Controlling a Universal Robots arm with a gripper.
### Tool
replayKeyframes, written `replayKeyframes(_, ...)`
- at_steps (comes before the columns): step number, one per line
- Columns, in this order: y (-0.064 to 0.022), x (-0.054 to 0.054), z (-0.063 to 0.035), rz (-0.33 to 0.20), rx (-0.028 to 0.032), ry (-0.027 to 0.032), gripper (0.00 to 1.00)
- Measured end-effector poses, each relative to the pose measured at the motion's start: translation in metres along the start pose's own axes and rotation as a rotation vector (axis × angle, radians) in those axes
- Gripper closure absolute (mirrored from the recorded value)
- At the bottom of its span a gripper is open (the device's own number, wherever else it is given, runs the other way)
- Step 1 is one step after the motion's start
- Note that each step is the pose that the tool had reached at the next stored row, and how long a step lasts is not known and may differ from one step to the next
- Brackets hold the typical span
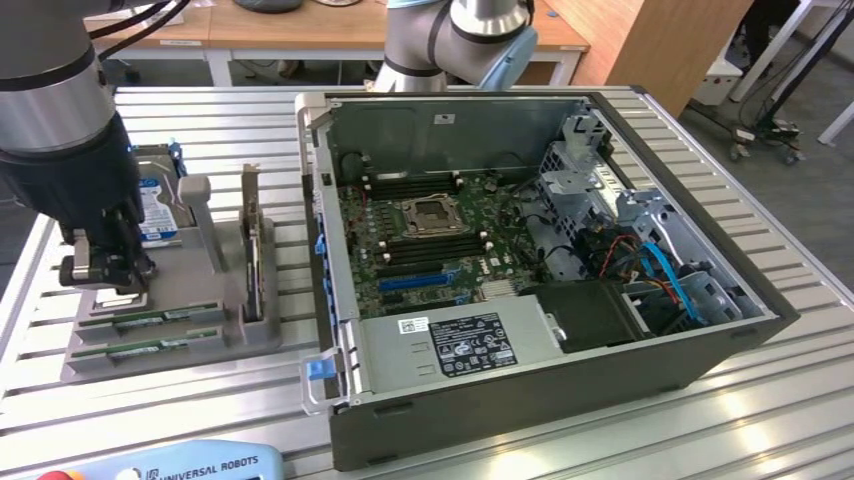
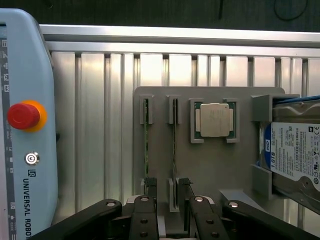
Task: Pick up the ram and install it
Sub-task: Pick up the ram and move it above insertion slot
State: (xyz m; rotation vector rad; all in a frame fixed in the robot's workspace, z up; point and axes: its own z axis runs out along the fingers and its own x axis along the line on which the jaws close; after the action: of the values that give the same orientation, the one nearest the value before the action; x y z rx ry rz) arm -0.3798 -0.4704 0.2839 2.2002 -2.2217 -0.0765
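You have two sticks: the ram (image 2: 174, 135) stands on edge in the grey holder (image 2: 160, 150), its twin (image 2: 146, 135) just beside. Your gripper (image 2: 167, 186) hangs partly open, empty, straddling the ram's end. One of its fingers (image 2: 151, 187) hides the twin's end. One processor (image 2: 215, 120); one hard drive (image 2: 295, 150), cut off.
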Motion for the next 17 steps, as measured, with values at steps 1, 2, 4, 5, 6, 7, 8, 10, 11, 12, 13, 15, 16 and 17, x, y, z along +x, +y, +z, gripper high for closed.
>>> replayKeyframes(1, -0.0001, 0.0, 0.001, 0.0, 0.0001, 0.0001, 0.69)
replayKeyframes(2, -0.0001, 0.0, 0.002, 0.0, 0.0002, 0.0001, 0.69)
replayKeyframes(4, -0.0002, 0.0, 0.004, 0.0, 0.0003, 0.0, 0.69)
replayKeyframes(5, -0.0003, 0.0, 0.0049, 0.0, 0.0004, 0.0, 0.69)
replayKeyframes(6, -0.0003, 0.0, 0.0057, 0.0, 0.0005, 0.0001, 0.69)
replayKeyframes(7, -0.0003, 0.0, 0.0067, 0.0, 0.0005, 0.0001, 0.69)
replayKeyframes(8, -0.0004, 0.0, 0.0076, 0.0, 0.0006, 0.0, 0.69)
replayKeyframes(10, -0.0004, 0.0, 0.0096, 0.0, 0.0008, 0.0, 0.69)
replayKeyframes(11, -0.0005, 0.0, 0.0106, 0.0, 0.0008, 0.0001, 0.69)
replayKeyframes(12, -0.0005, 0.0, 0.0116, 0.0, 0.0009, 0.0, 0.69)
replayKeyframes(13, -0.0006, 0.0, 0.0126, 0.0, 0.0011, 0.0, 0.69)
replayKeyframes(15, -0.0007, 0.0, 0.0144, 0.0, 0.0012, 0.0, 0.69)
replayKeyframes(16, -0.0007, 0.001, 0.0153, 0.0, 0.0013, 0.0, 0.69)
replayKeyframes(17, -0.0007, 0.001, 0.0162, 0.0, 0.0014, 0.0, 0.69)
